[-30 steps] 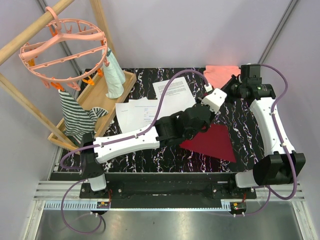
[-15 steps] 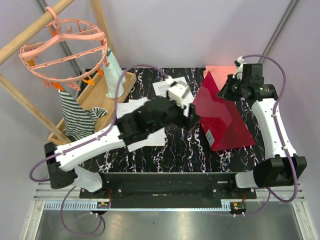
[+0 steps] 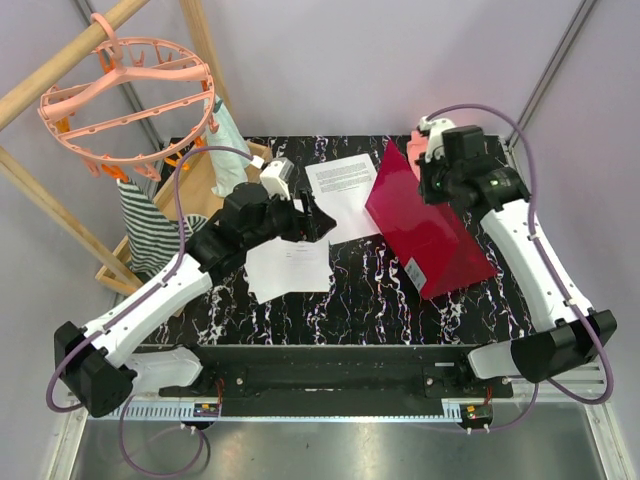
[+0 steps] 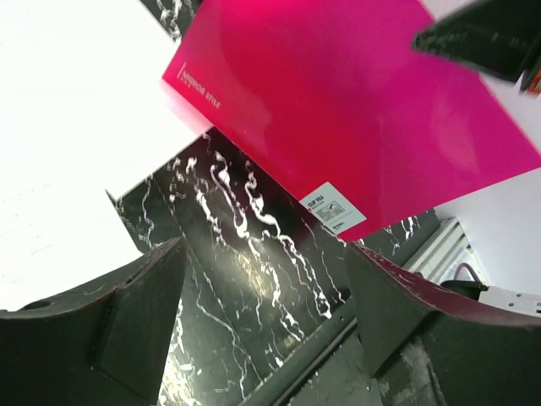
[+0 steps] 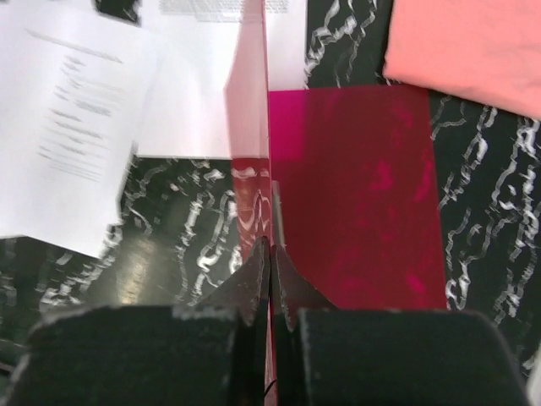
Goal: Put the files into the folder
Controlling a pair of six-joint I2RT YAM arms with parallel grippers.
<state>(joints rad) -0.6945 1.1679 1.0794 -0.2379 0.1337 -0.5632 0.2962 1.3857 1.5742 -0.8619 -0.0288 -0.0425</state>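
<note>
At right centre of the top view, the right gripper (image 5: 270, 254) pinches the raised cover of the red folder (image 3: 430, 235), while the left gripper (image 4: 262, 249) hangs wide open above the white files (image 3: 290, 268) at centre.

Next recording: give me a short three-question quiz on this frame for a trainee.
1. True or false: the right claw is shut on the raised cover of the red folder.
2. The left claw is: A) open, holding nothing; B) shut on a sheet; C) shut on the folder.
3. Are the paper sheets inside the folder yet?
Key: 1 true; 2 A; 3 no, they lie on the table beside it.
</note>
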